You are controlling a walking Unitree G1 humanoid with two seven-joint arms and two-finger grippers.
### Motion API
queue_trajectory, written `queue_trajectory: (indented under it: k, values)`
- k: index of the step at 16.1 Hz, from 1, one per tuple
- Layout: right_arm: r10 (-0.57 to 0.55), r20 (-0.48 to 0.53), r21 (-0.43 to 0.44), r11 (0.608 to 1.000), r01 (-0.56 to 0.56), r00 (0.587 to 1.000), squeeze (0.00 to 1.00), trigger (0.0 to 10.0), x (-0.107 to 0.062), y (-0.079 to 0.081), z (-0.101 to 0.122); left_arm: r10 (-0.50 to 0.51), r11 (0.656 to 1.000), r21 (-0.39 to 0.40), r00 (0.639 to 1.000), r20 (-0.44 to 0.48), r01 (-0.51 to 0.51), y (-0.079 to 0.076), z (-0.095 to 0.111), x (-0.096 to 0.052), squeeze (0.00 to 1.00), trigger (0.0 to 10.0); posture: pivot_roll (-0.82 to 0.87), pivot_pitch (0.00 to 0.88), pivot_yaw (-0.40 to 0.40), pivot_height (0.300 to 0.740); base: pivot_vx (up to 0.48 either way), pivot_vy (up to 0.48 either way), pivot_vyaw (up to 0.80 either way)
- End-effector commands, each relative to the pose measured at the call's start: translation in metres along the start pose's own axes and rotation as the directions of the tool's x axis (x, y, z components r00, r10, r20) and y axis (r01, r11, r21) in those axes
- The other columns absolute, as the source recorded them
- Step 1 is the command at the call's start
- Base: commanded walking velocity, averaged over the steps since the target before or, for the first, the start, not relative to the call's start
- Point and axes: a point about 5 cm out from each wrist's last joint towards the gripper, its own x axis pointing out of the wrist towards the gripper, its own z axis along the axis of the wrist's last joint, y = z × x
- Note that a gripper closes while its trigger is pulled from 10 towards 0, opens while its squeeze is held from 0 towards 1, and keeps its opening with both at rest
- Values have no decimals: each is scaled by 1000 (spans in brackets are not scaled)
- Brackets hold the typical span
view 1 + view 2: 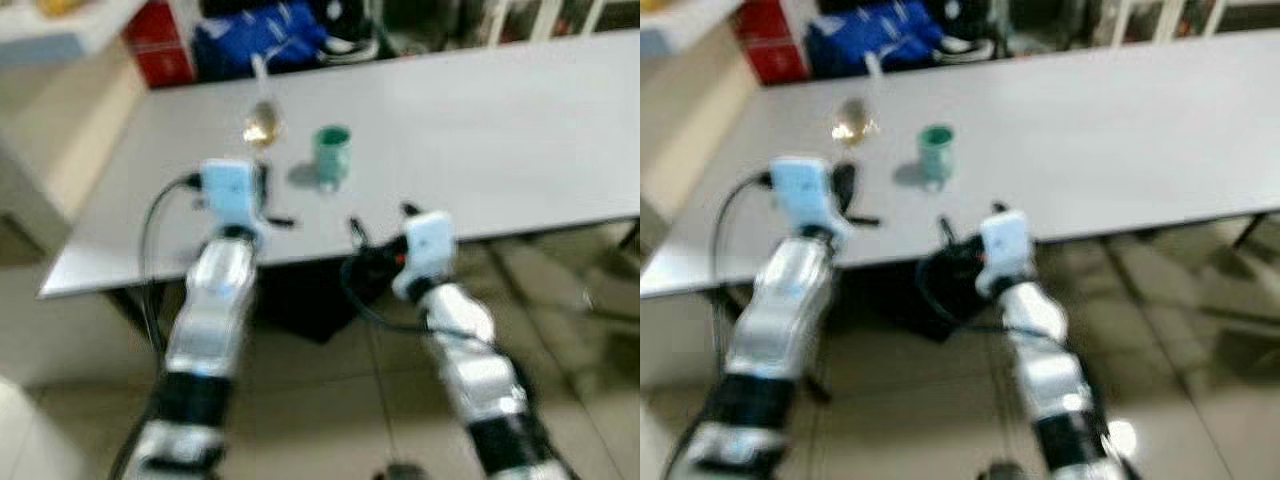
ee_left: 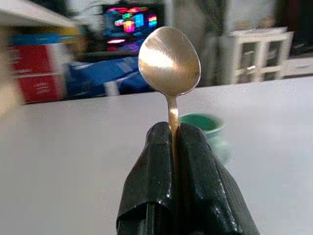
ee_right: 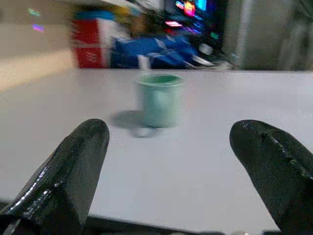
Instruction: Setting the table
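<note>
Spoon (image 2: 169,63) held upright in left gripper (image 2: 175,128), both black fingers pressed tight on the thin handle, bowl up and facing the wrist camera. Seen from the head, raised above the near left part of the grey table (image 1: 520,130), not yet resting on it, bowl just beside the green cup (image 1: 332,152) and to its left. Cup standing upright on the table top, a little way in from the near edge, with nothing else laid around it.

Right gripper (image 3: 183,161) empty, fingers spread wide, hovering at the near table edge and aimed straight toward the cup, some way short of it and not touching.

Judged progress: early to middle. Cup already in place; spoon carried to the table but not put down. Left to do, as far as can be judged: lower the spoon flat next to the cup, release it, then bring whatever other pieces belong to the setting. No plate, fork or knife anywhere on the table. Head views blurred, so small details on the table surface hard to confirm.
</note>
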Motion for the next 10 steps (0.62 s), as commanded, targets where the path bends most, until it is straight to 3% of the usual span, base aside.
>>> queue_trajectory:
  k: [1, 6, 10]
  values:
    - [34, 25, 10, 999, -34, 999, 0, 10000, 5, 12, 7, 34, 999, 27, 999, 22, -35, 13, 6, 0, 0, 0, -162, 0, 104, 740, 480, 0, 0]
    - [36, 26, 9, 999, -36, 999, 0, 10000, 5, 13, 6, 26, 999, 31, 999, 20, -26, 11, 5, 2, 0, 0, -166, 0, 107, 740, 0, 0, 0]
    - [37, 25, 11, 999, -37, 999, 0, 10000, 5, 13, 6, 9, 1000, 24, 999, -37, -8, 16, -2, 10, 0, 0, -166, 0, 110, 740, 0, 0, 0]
